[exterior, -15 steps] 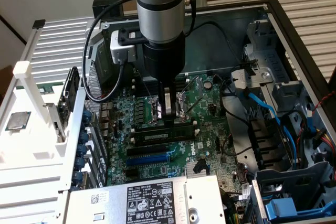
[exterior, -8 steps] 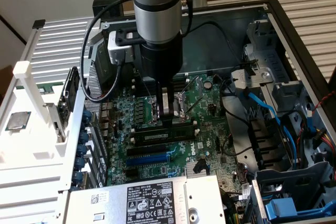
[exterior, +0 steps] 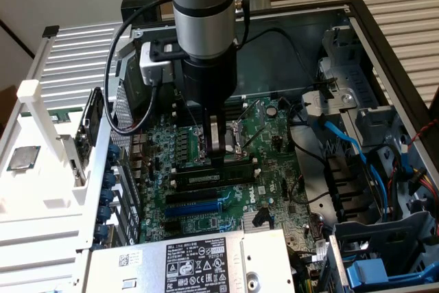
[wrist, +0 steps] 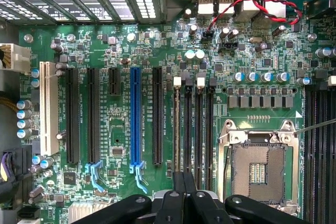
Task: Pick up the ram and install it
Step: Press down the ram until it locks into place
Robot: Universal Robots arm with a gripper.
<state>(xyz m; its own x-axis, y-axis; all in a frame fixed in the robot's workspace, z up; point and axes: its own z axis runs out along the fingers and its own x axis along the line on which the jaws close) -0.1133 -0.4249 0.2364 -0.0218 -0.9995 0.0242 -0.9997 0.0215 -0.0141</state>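
The arm comes straight down through the upper middle of the exterior view into the open computer case [exterior: 361, 24]. The gripper [exterior: 218, 156] stands at the centre of the frame, on the motherboard [exterior: 271, 169]. Its jaws are drawn narrow, the two fingers nearly together in the wrist view [wrist: 184, 198]. The tips meet the top edge of the ram [exterior: 199, 178]. Whether they pinch it or only bear on it, I cannot tell.

The ram stands on edge just below the frame's centre, running towards the exterior view's left and right. Its label faces the lower edge of the frame. The blue expansion slot [exterior: 195, 207] lies parallel to the ram and near it, lower in the frame.

Room is tight. The power supply [exterior: 199, 259] fills the lower middle, and the drive cage with blue cables [exterior: 357, 149] crowds the exterior view's right. A black cable [exterior: 127, 66] loops from the wrist down the left side. Above the board, around the arm, the case is open.

In the wrist view the black memory slots [wrist: 199, 124] run out from the fingers. The CPU socket [wrist: 260, 169] lies just beside them, and the blue slot [wrist: 135, 119] is on their other side.
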